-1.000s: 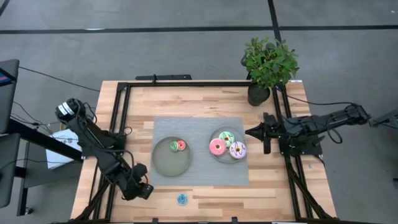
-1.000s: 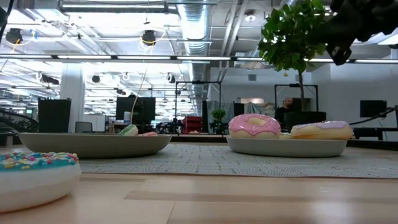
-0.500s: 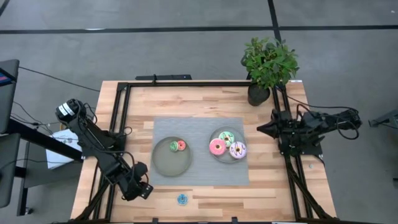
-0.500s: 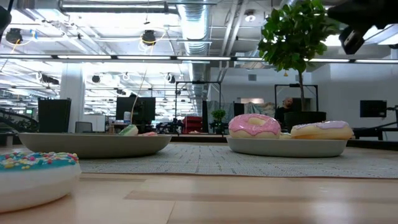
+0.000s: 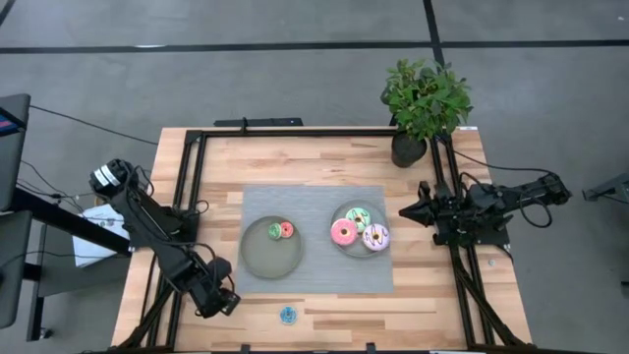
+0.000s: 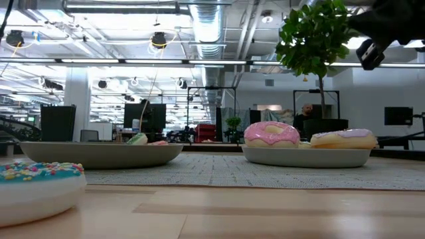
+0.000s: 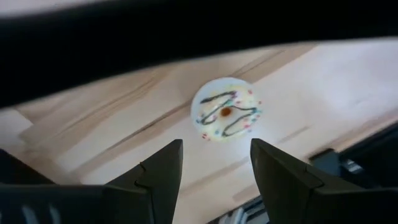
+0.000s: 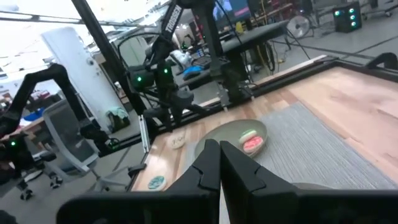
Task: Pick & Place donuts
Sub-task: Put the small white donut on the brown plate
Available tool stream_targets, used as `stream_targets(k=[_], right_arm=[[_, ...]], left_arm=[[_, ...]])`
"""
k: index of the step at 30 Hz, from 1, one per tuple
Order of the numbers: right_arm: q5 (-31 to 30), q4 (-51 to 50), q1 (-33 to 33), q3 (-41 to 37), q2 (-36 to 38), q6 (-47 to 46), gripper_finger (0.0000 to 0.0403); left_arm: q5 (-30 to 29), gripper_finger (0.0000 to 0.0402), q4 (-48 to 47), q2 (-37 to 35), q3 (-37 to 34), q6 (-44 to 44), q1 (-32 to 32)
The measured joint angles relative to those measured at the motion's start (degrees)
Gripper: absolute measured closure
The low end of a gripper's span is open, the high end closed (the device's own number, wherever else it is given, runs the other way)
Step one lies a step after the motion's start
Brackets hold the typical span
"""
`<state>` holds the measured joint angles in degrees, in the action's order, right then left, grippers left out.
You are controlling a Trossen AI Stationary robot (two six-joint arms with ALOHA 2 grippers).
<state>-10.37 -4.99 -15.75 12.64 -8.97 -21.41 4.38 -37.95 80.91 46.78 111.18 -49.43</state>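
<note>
Table (image 5: pixel 324 162): pale wood planks, smooth, light sheen – grain visible. Mat (image 5: pixel 314 197) at table centre: grey woven cloth, matt, ribbed texture in low view. Two plates (image 6: pixel 99 156) looked matt, glazed grey-green. Donuts (image 6: pixel 272 134): glossy plastic-looking icing, bumpy sprinkles. Frame rails (image 5: pixel 295 132) along table edges – black matt metal.

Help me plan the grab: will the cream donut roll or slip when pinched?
The cream donut lies flat on the table, so it probably won't roll. Its rounded edge may slip from a pinch. Being tiny, it's likely light.
</note>
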Motion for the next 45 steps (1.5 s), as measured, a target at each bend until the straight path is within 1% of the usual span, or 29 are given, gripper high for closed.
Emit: stream_targets(k=[5, 9, 20, 26, 29, 37, 41, 45], right_arm=[[0.0, 0.8, 0.0, 0.0, 0.0, 0.0, 0.0403], [0.0, 0.8, 0.0, 0.0, 0.0, -0.1, 0.0403], [0.0, 1.2, 0.0, 0.0, 0.0, -1.1, 0.0403], [-0.1, 1.2, 0.0, 0.0, 0.0, -1.2, 0.0403], [-0.1, 1.2, 0.0, 0.0, 0.0, -1.1, 0.0403], [-0.1, 1.2, 0.0, 0.0, 0.0, -1.1, 0.0403], [-0.1, 1.2, 0.0, 0.0, 0.0, -1.1, 0.0403], [-0.1, 1.2, 0.0, 0.0, 0.0, -1.1, 0.0403]], left_arm=[[2.2, 0.0220, 2.9, 3.9, 0.0, -0.6, 0.0], [2.5, 0.0220, 3.0, 6.2, 0.0, 0.1, 0.0], [2.8, 0.0220, 3.9, 9.2, 0.0, 0.3, 0.2], [2.5, 0.0223, 4.3, 9.3, 0.0, 0.3, 0.6], [2.1, 0.0240, 4.5, 9.3, 0.0, 0.0, 0.7], [0.4, 0.0310, 4.5, 9.3, 0.0, -1.3, 1.6], [0.3, 0.0331, 4.5, 9.3, 0.0, -1.5, 1.7], [0.3, 0.0342, 4.5, 9.3, 0.0, -1.4, 1.7]])
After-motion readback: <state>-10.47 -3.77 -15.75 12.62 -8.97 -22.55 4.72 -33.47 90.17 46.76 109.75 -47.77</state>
